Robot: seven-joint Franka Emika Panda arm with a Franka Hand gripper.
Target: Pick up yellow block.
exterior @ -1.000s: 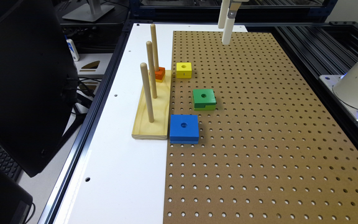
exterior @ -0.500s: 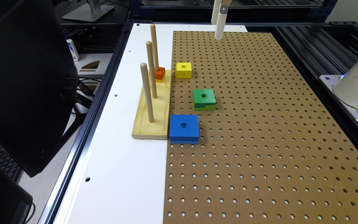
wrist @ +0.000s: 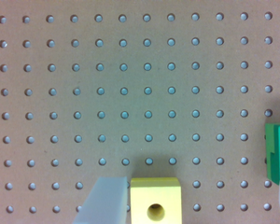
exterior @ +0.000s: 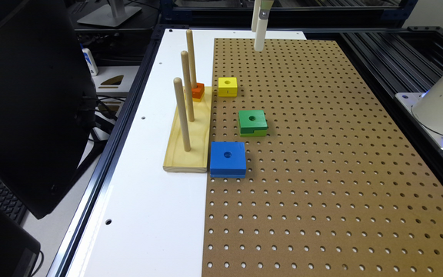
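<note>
Claw (exterior: 259, 45) is hanging high over the far end of the pegboard table (exterior: 321, 173), fingers spread wide and gripping nothing. Yellow block (exterior: 227, 86) is sitting flat on the board beside the orange block (exterior: 197, 91), well apart from the claw, nearer the camera and toward the exterior view's left. Next move, I'd judge: translate over it, then descend.

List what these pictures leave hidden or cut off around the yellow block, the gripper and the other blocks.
- Yellow block: wrist view's edge cuts off its near part.
- Green block: wrist view's edge cuts most of it off, and a pale finger covers a corner.
- Gripper: in the exterior view the picture's top edge crops everything above its white tip.
- Orange block: in the exterior view a peg of the wooden base partly covers it.
</note>
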